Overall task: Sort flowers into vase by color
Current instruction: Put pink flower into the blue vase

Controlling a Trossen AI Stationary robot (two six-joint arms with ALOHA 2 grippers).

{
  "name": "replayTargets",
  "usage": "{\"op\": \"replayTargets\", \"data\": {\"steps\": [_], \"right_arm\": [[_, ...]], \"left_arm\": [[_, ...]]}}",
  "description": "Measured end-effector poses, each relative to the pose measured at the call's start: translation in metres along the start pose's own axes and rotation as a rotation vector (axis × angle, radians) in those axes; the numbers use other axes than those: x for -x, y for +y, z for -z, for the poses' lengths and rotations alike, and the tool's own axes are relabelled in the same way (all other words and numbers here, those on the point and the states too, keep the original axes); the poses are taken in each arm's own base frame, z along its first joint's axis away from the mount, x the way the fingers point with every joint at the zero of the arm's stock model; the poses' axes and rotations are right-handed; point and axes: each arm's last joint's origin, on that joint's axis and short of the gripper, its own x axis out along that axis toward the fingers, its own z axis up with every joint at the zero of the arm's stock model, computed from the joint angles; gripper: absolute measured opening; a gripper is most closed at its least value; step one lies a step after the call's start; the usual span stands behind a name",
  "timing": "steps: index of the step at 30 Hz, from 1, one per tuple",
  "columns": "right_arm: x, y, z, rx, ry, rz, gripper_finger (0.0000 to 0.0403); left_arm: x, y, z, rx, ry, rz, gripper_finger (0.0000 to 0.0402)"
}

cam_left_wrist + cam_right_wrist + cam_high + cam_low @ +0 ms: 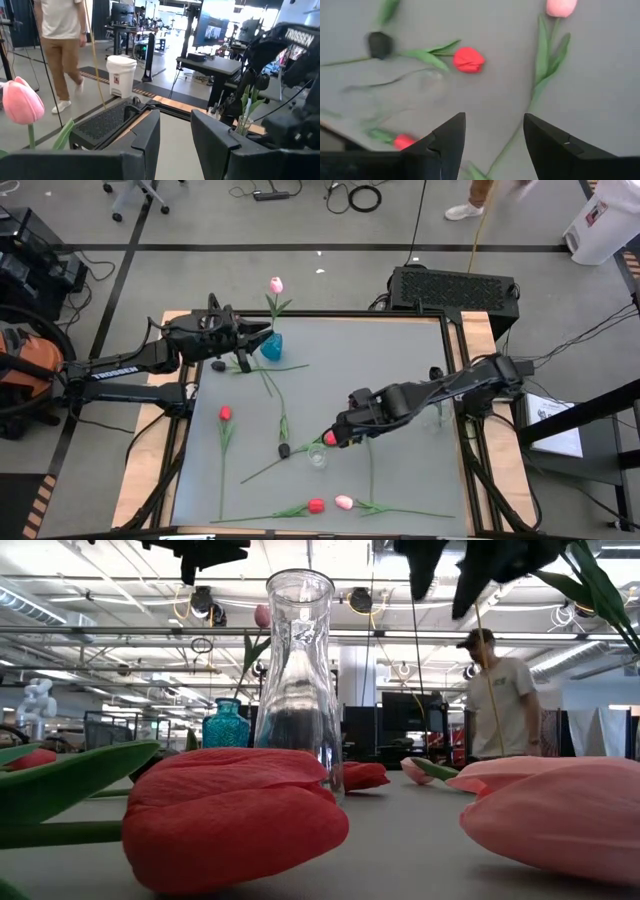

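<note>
Tulips lie scattered on the grey table [400,360]: red heads [225,413] [316,505] [330,438], a pink one [343,502], black ones [218,365] [284,450]. One pink tulip [276,285] stands with its stem in the teal vase [272,347]. My left gripper [260,336] [175,135] is open beside that vase, with the pink head [22,102] off to one side. My right gripper [342,432] [495,140] hangs open to the right of the clear glass vase [318,457] [300,660], holding nothing. Below it lie a red tulip [468,60] and a pink tulip [561,7].
A second clear glass [244,122] with green stems stands near the table's right edge, under the right arm. A black box [455,288] sits behind the far edge. A person [495,690] walks beyond the table. Bare grey surface lies at far right [400,350].
</note>
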Motion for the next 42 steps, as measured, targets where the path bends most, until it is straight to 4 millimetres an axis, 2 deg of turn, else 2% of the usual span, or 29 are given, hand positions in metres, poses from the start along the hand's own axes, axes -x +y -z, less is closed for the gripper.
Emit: {"op": "replayTargets", "data": {"steps": [4,9,20,42], "right_arm": [[-0.016,0.000,-0.005,0.030,0.027,0.076,0.0192],[-0.024,0.000,-0.018,0.066,0.045,0.103,0.0192],[-0.025,-0.011,-0.064,0.076,0.057,0.116,0.0192],[-0.022,-0.050,-0.150,0.096,0.173,0.081,0.0192]], "left_arm": [[0.000,0.000,0.000,0.018,0.000,0.001,0.0116],[0.000,0.000,0.000,0.018,0.000,0.002,0.0116],[0.000,0.000,0.000,0.018,0.001,0.007,0.0116],[0.000,0.000,0.000,0.017,0.004,0.007,0.0116]]}}
